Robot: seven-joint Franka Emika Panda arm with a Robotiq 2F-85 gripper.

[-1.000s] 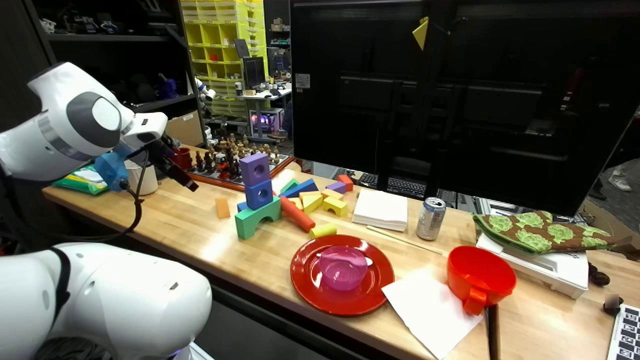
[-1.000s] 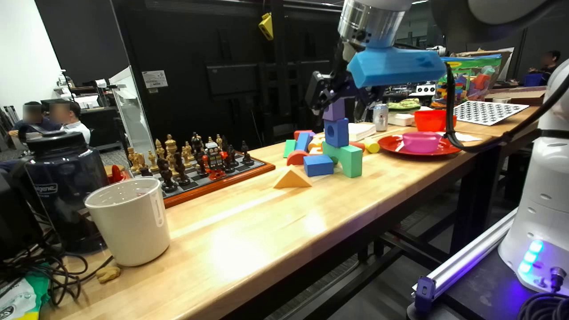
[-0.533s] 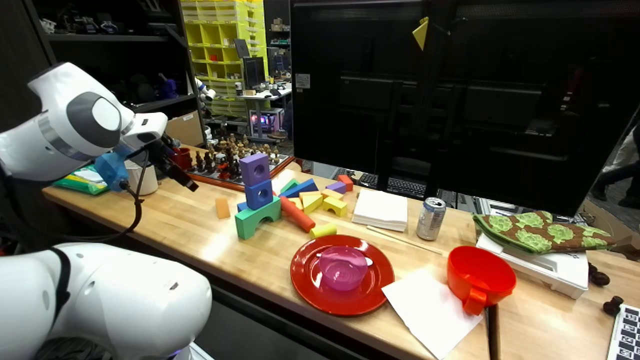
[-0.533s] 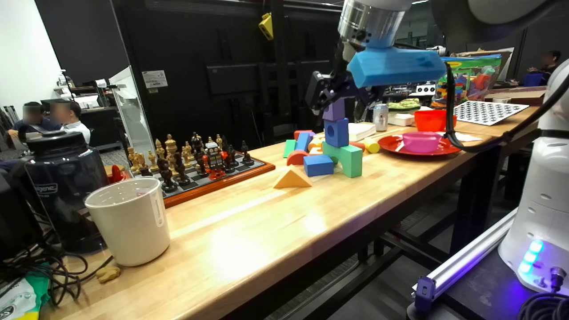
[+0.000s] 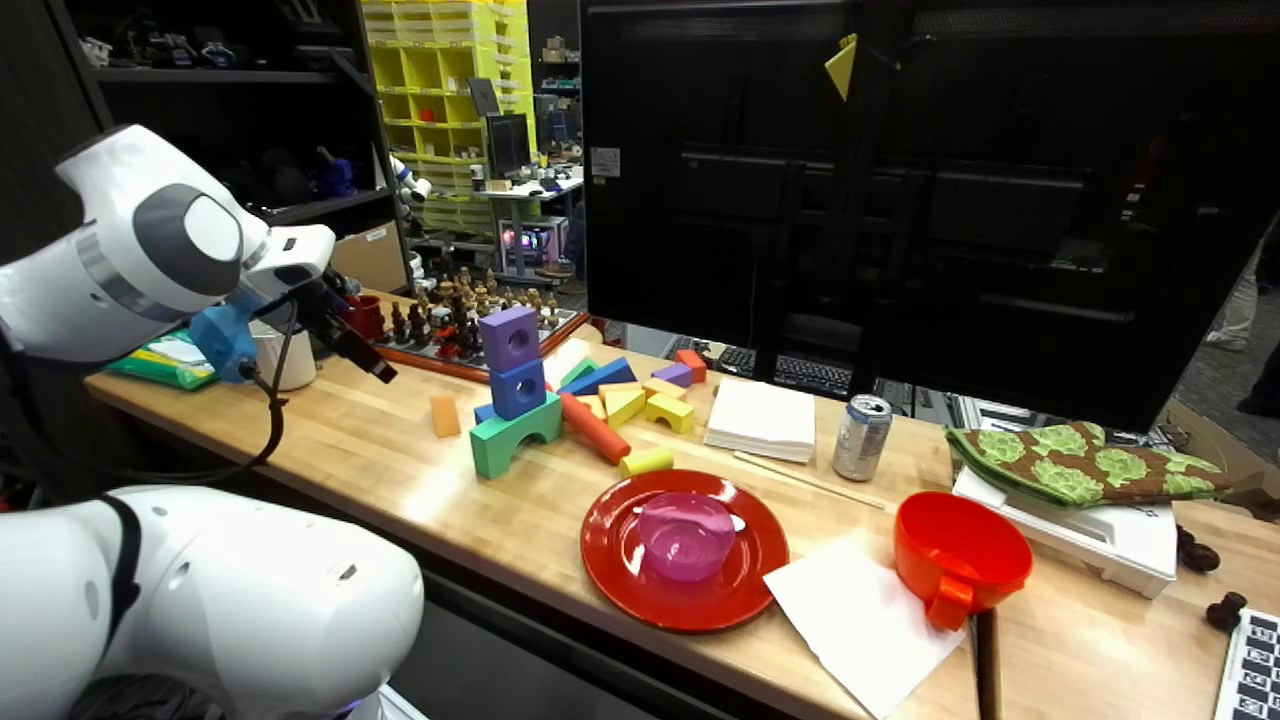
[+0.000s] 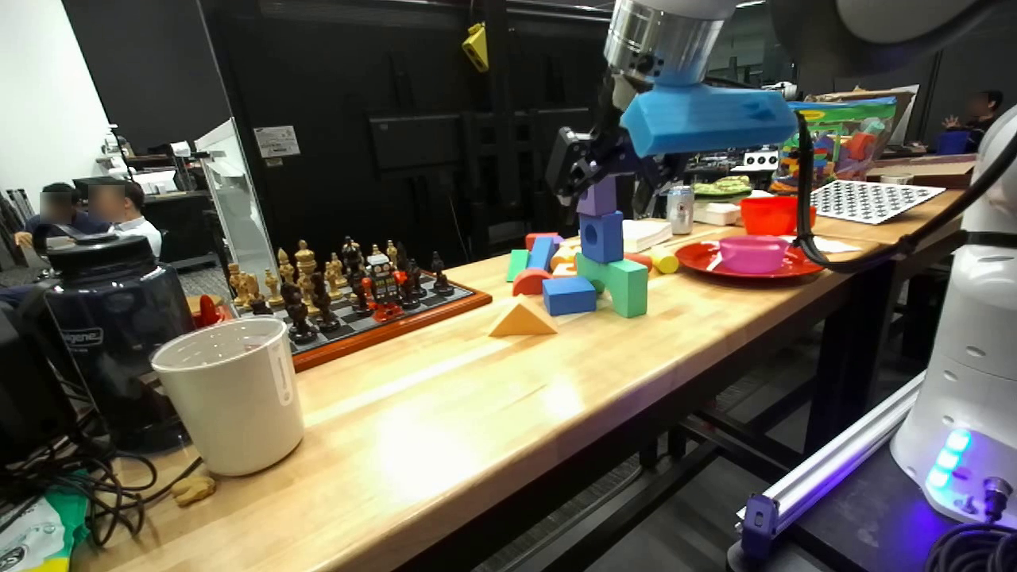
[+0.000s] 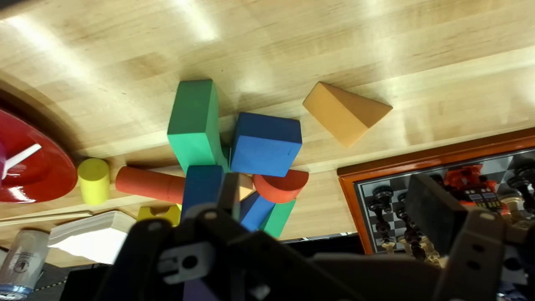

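As we sweep left to right across the bench (image 5: 360, 415) in an exterior view, first up is the white cup (image 5: 292, 362) near the left end. Next, it's the gripper (image 7: 322, 188), hanging in mid-air over the bench, fingers (image 7: 436, 213) spread wide apart! And look at the orange wedge (image 5: 445, 416): it sits peak up, well in from the front edge, below and just right of the fingertips; in the wrist view it shows beyond them, across the gap. How far below is hard to judge from these angles. On to the tower (image 5: 510, 385), to the right of the gripper and apart from it: green arch (image 5: 515, 432) at the bottom, blue block (image 6: 612, 238) on that, purple block (image 5: 497, 345) on top. A red cylinder (image 5: 595, 428) lies beside it, then a yellow cylinder (image 5: 647, 461). Along the front edge, the red plate (image 5: 620, 590) carries a pink bowl (image 5: 685, 540); toward the back edge, a napkin stack (image 5: 762, 415) and an upright can (image 5: 862, 440). Out right sits the red cup (image 5: 960, 555).
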